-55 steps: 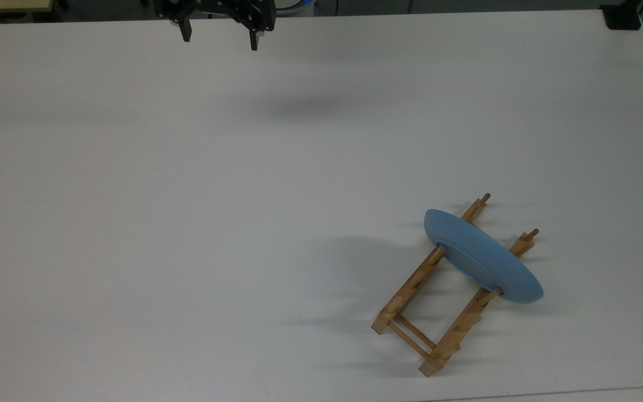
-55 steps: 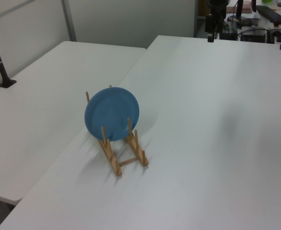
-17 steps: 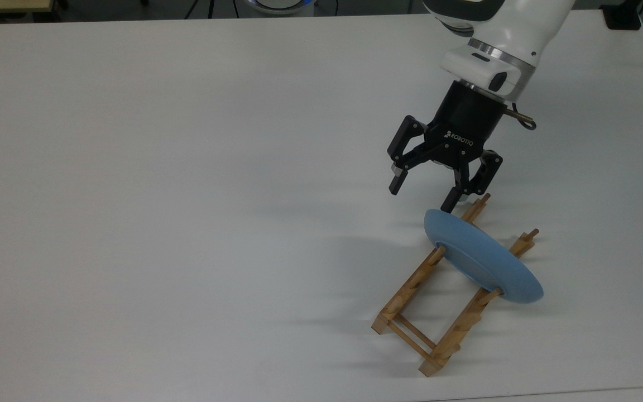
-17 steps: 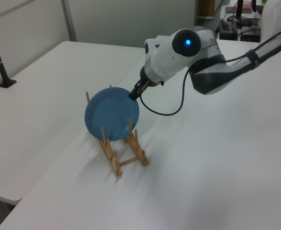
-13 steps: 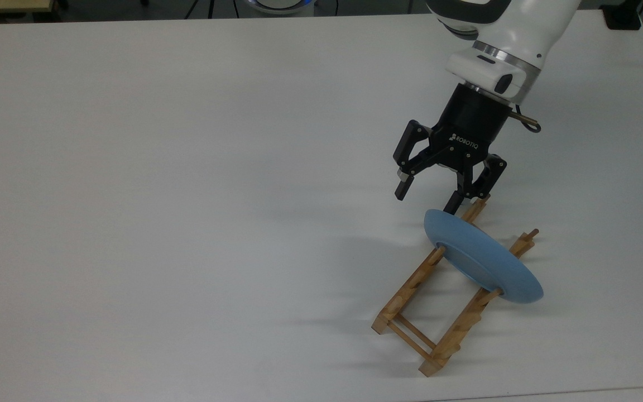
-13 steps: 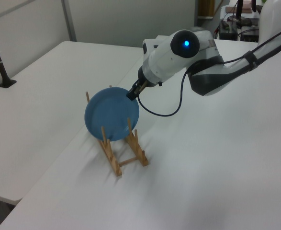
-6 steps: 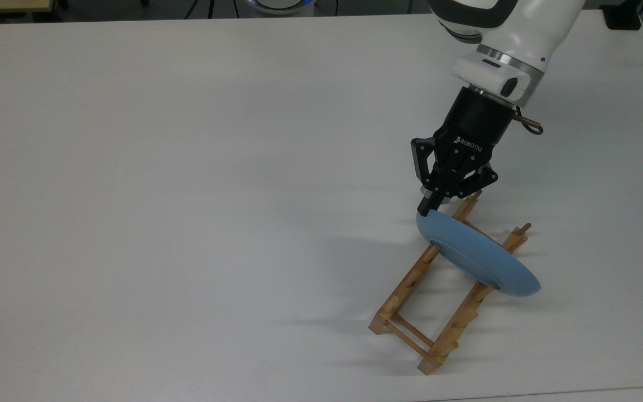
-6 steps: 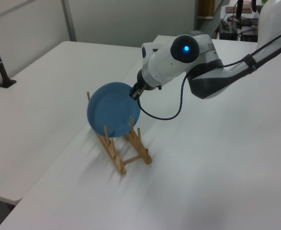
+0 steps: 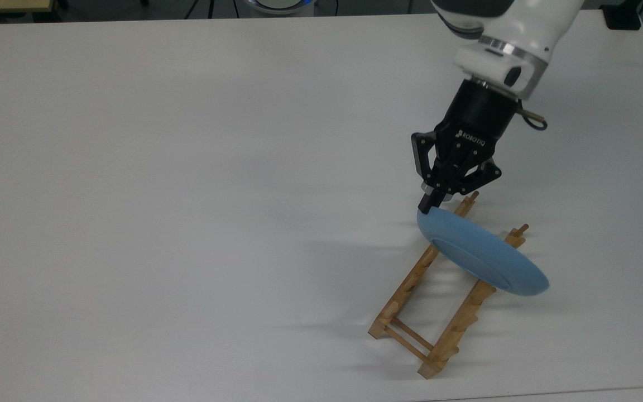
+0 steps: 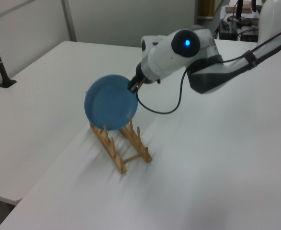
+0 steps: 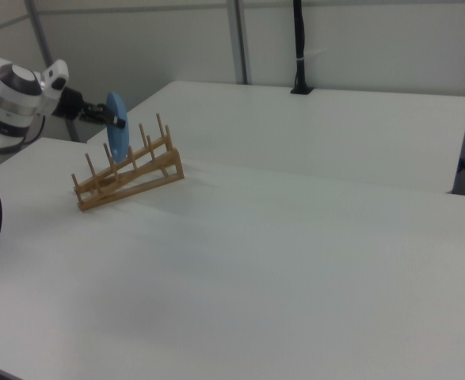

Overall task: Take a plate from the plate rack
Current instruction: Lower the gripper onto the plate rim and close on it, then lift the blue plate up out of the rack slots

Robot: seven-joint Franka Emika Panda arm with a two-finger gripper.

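Plate [image 9: 480,254] and rack sit near one corner of a big white table [image 9: 187,167]. The blue plate stands on its edge, tipped a bit, over the far end of the wooden plate rack [image 9: 433,312], between its pegs. In the left view the plate [image 10: 109,102] looks lifted a little above the rails, but I cannot tell if its bottom edge touches the rack [image 10: 121,148]. The black gripper [image 9: 428,205] has its two fingers squeezed shut on the rim at the plate's side. White letters on the gripper's black body say ROBOTIQ. The white arm [image 9: 500,33] reaches in from the top view's upper right. A round blue light [image 10: 186,42] glows on the arm in the left view. In the right view the plate [image 11: 117,134] stands thin and upright over the rack [image 11: 129,170].
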